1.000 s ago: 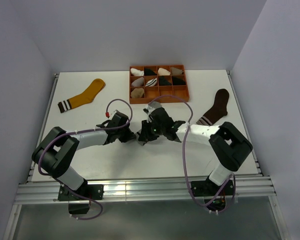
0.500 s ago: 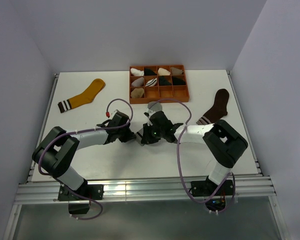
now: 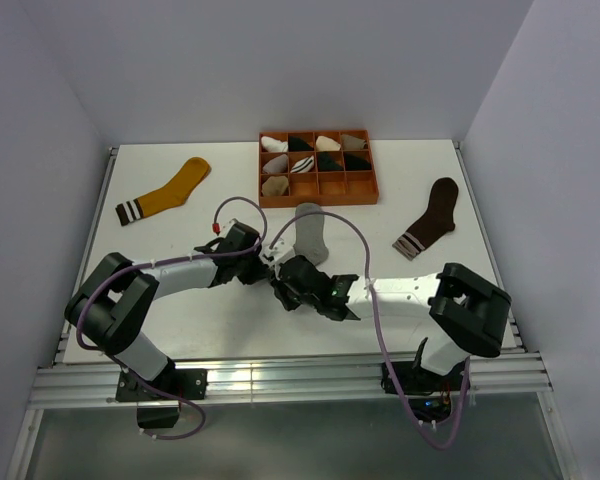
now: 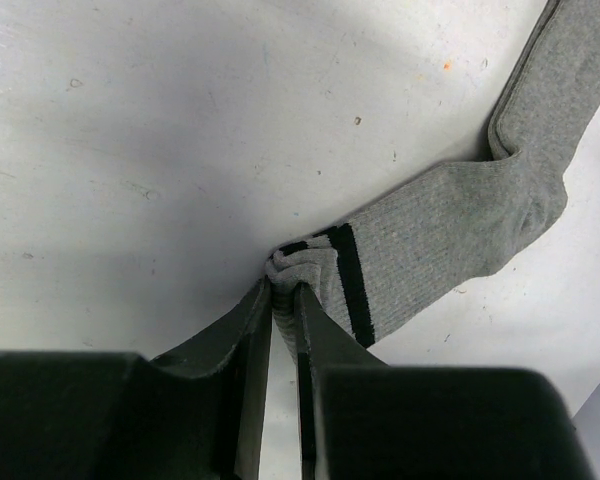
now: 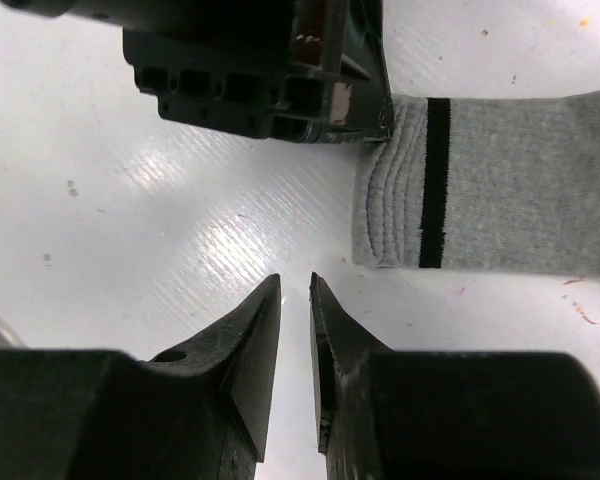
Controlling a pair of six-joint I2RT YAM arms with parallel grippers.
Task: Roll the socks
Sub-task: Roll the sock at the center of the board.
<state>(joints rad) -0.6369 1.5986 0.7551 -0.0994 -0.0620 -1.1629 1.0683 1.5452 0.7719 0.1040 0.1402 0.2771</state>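
Pinching the striped cuff of the grey sock [image 4: 430, 240], the left jaws are clamping the bunched fabric at its very end, with only the folded cuff between them. The sock is lying unrolled near the middle of the desk [image 3: 410, 170]. Its cuff is pointing toward the near edge, and its toe end is lying just beside the near wall of the compartment tray [image 3: 318, 203], which is standing by the far edge. The sock is bending at the heel.

The right jaws are hanging over bare desk just beside the cuff's free corner, standing a narrow slit apart and holding nothing. The left arm [image 3: 180, 270] is reaching in from the left and the right arm [image 3: 400, 292] from the right, so the two sets of jaws are facing each other closely.

The mustard-yellow sock [image 3: 170, 192] is lying flat toward the far left corner, and the dark brown sock [image 3: 432, 222] is lying near the right edge, both well apart from the arms. Small sock bundles [image 3: 275, 143] are sitting in the tray's compartments.
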